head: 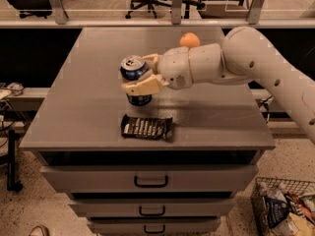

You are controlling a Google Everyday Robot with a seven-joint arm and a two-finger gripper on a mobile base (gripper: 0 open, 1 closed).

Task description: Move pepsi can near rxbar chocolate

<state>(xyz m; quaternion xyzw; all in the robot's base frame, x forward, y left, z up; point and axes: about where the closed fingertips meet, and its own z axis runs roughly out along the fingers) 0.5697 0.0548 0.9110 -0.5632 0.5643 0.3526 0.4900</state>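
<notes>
The pepsi can [134,72] is dark blue with a silver top and stands upright, its base at or just above the grey tabletop [88,92]. My gripper [141,73] is opening around the can, one beige finger [142,86] across its front and the other behind it. The white arm reaches in from the right. The rxbar chocolate [147,127], a flat dark wrapper with white lettering, lies on the table just in front of the can, near the front edge.
An orange fruit [189,40] sits on the table behind the arm. The table is a cabinet with drawers [150,180] below. A wire basket of packets [283,206] stands on the floor at lower right. Office chairs stand behind a rail at the back.
</notes>
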